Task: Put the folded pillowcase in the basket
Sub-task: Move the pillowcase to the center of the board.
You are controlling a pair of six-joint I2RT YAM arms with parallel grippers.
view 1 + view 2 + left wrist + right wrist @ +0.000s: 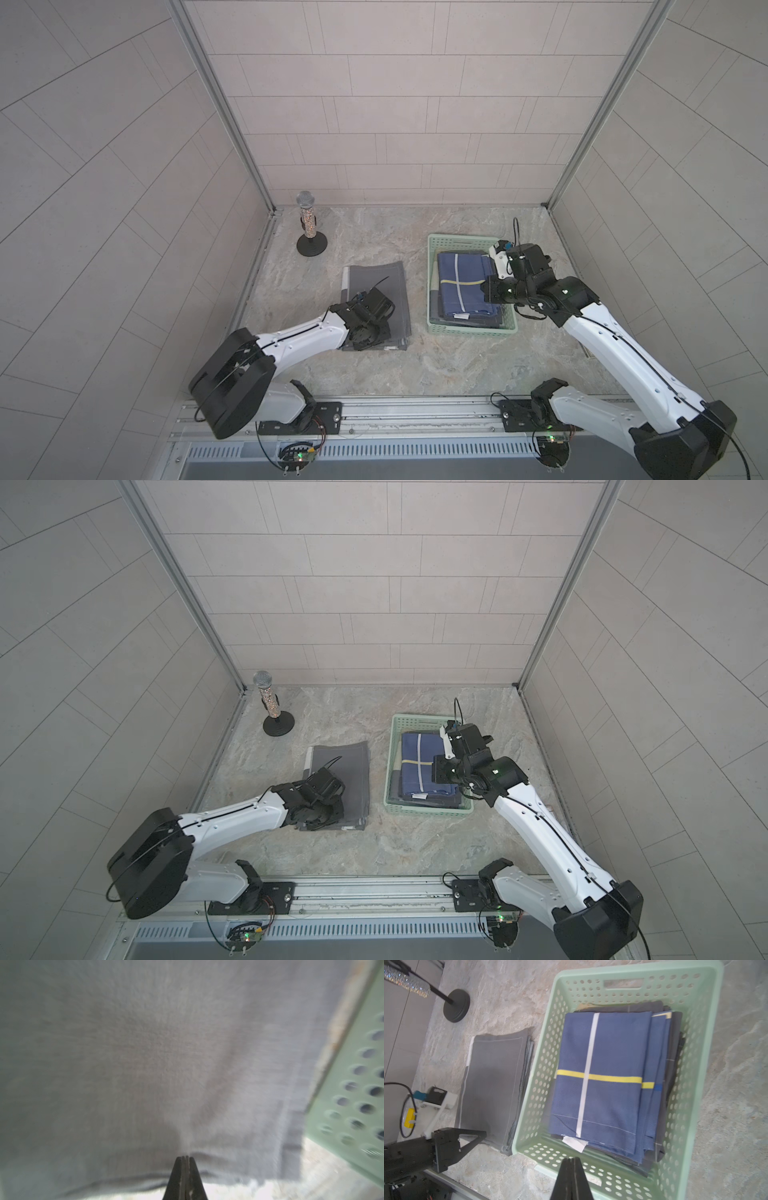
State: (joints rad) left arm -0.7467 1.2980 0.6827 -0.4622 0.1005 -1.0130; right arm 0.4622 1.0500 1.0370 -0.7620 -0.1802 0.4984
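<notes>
Item: grey pillowcase (378, 286), folded, was found flat on the desk (415, 365) beside the basket (432, 282). Its near edge was pinched by the closed left claw (185, 1159). Right claw (572, 1160) was held shut, empty, over the basket's rim.

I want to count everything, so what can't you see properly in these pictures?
- Left wrist view: blurred; whether the left gripper pinches the gray cloth is unclear.
- Both top views: the left arm covers the gray cloth's near end.
- Right wrist view: the blue cloth hides the darker cloths beneath it in the basket; uncountable.
- Right wrist view: the picture's edge cuts off the microphone.
</notes>
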